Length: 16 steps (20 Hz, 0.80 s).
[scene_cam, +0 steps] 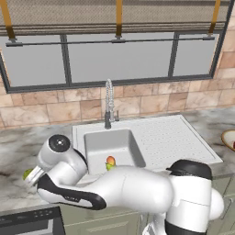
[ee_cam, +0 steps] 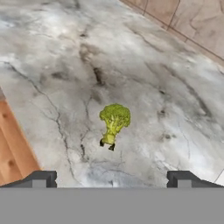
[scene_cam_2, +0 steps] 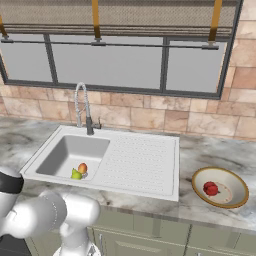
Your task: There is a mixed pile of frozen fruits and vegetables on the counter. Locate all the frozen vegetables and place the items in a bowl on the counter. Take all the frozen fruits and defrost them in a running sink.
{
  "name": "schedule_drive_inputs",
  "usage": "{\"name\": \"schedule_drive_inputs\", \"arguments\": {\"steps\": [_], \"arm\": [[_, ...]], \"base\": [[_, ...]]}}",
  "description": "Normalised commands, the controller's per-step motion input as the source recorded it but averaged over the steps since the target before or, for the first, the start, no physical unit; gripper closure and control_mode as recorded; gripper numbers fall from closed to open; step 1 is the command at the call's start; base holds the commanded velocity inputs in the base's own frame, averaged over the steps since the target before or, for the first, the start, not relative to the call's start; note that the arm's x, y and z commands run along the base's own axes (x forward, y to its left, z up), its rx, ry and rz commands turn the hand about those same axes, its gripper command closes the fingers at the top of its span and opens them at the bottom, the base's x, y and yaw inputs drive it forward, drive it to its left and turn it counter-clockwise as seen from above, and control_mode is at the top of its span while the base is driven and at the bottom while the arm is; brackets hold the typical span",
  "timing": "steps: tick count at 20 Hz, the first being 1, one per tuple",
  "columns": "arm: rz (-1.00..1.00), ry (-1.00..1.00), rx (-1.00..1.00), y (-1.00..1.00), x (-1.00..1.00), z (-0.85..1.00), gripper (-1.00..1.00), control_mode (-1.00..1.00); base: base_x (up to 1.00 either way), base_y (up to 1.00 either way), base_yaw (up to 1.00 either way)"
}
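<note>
Two fruits already lie in the sink, down in the basin beside each other: the orange-red one and the yellow-green one touching it. The sink is set into the marbled table under the window, with its tall spring-coil faucet standing at the back edge. Off to the right on the table sits the wide tan bowl, and the small red piece rests inside it. The white arm is swung low to the left of the sink. From the hand view, the pincer hangs over bare marble with its two dark tips spread as wide as they go and nothing between them. The green broccoli lies alone on the table just ahead of the tips, pale stem pointing toward them, untouched.
</note>
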Motion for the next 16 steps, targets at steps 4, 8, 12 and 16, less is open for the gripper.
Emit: {"name": "schedule_drive_inputs", "arguments": {"steps": [4, 8, 12, 16], "arm": [[-0.02, 0.03, 0.00, 0.15, 0.20, -0.15, -1.00, -1.00], [-0.02, 0.05, 0.00, 0.16, 0.22, -0.16, -1.00, -1.00], [-0.03, 0.05, 0.00, 0.18, 0.20, -0.19, -1.00, -1.00], [-0.03, 0.04, -0.01, 0.17, 0.16, -0.21, -1.00, -1.00]], "base": [[0.00, 0.00, 0.00], [0.00, 0.00, 0.00], [0.00, 0.00, 0.00], [0.00, 0.00, 0.00]]}}
